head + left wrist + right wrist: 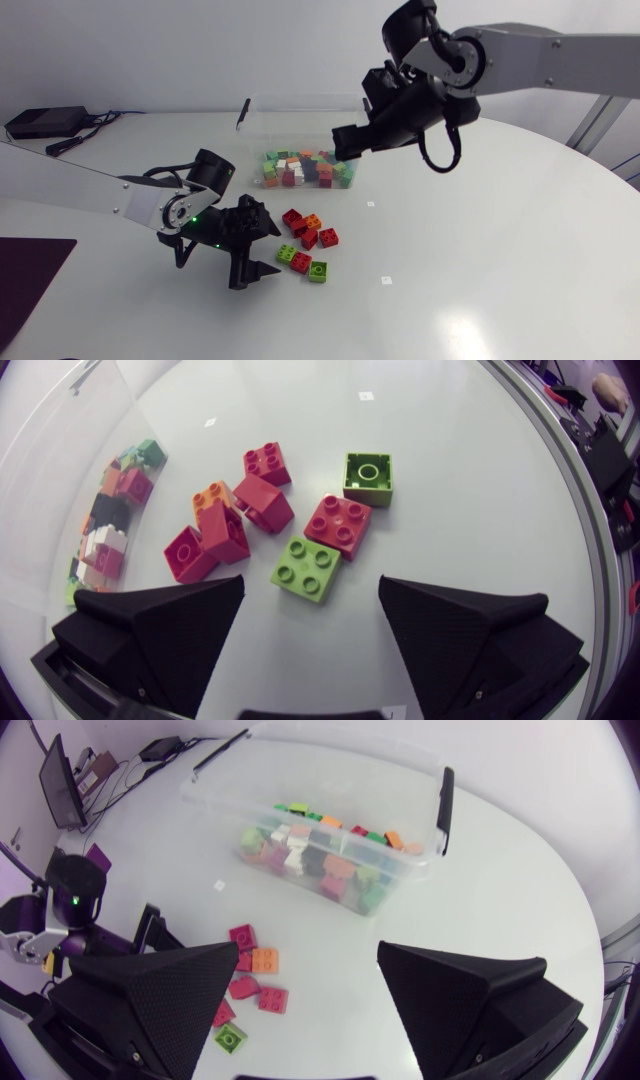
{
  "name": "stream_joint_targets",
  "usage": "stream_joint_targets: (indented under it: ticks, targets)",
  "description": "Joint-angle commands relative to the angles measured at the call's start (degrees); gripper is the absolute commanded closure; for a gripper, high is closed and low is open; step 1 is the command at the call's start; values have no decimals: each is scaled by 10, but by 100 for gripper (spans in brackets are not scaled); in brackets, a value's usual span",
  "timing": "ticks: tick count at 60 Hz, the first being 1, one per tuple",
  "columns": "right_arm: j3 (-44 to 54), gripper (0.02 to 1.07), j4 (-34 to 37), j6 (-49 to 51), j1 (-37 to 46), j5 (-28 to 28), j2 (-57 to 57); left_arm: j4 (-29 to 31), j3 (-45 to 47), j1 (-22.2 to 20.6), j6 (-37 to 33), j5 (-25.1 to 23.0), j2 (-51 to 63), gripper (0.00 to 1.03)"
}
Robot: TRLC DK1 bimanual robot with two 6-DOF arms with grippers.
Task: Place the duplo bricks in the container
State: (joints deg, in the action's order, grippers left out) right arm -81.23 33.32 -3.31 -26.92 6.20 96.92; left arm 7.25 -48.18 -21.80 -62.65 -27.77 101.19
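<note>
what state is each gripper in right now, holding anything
left gripper: open, holding nothing, fingers apart just short of the loose bricks
right gripper: open, holding nothing, raised near the container

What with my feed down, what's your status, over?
Left gripper open, at loose bricks. Right gripper open, raised by container. Nothing in the way.

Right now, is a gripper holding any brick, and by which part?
Nothing is held: left gripper and right gripper are both open and empty.
</note>
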Motion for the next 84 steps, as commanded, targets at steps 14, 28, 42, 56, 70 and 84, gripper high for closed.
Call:
stream_joint_targets:
  ticks: [14, 28, 42, 56, 70, 84]
  targets:
    - [113, 7, -48, -16, -31, 2, -9, 39, -48, -20, -52, -8, 51, 24]
    - [116, 7, -42, -33, -59, -36, 45, 46, -49, -32, -53, -9, 59, 57]
    - [111, 7, -43, -34, -74, -68, 102, 48, -40, -38, -51, -8, 58, 76]
    - [71, 10, -36, -31, -88, -89, 158, 84, -20, -25, -58, -8, 10, 77]
    - [42, 13, -33, -30, -104, -97, 189, 105, 1, 22, -69, -8, -65, 77]
    - [22, 23, -26, -28, -109, -109, 215, 121, -6, 52, -59, -9, -142, 77]
